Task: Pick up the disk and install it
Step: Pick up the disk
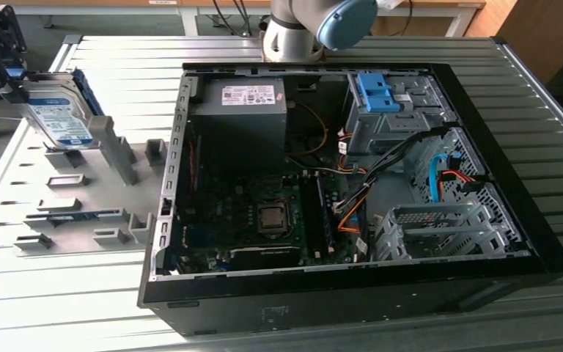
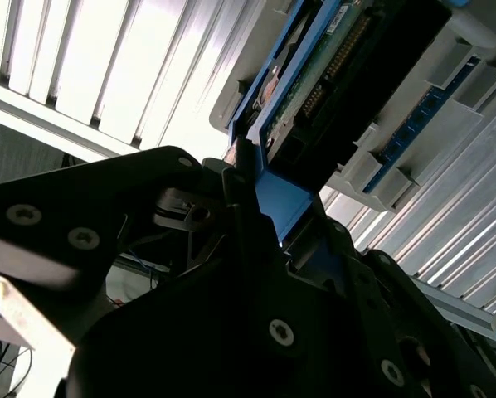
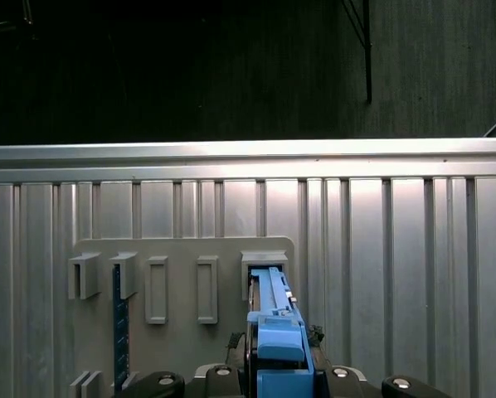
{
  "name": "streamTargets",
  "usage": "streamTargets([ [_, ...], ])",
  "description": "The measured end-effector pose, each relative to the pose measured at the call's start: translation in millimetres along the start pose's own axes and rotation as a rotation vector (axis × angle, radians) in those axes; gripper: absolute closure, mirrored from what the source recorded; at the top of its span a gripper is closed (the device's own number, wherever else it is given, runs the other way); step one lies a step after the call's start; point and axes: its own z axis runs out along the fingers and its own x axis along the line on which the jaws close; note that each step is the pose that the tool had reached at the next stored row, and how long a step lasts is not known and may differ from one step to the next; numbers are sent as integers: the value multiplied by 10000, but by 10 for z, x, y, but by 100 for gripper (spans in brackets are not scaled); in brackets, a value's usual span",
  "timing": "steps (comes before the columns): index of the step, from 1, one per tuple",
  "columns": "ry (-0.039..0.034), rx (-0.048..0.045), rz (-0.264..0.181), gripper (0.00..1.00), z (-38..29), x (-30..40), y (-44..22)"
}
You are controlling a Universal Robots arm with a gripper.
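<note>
Disk (image 1: 61, 114) is standing upright at the exterior view's left, at a slotted rack (image 1: 76, 213) on the desk (image 1: 56, 308), apart from the open case (image 1: 360, 220). The fingers (image 2: 241, 199) are gripping its blue carrier. Pick-up seems to be underway; clearing the rack calls for a straight lift.

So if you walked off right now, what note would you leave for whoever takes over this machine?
Claw: shut on the blue frame of the disk.
Disk: standing on edge over the grey holder tray, at the exterior view's left, outside the open computer case. Whether it has cleared its slot, I cannot tell.
Done: disk gripped.
Left: the disk is not yet in the case.
</note>
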Motion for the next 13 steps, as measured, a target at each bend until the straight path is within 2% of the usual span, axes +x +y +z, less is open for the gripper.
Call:
streamTargets([
  [13, 1, -1, 0, 64, -2, 0, 0],
])
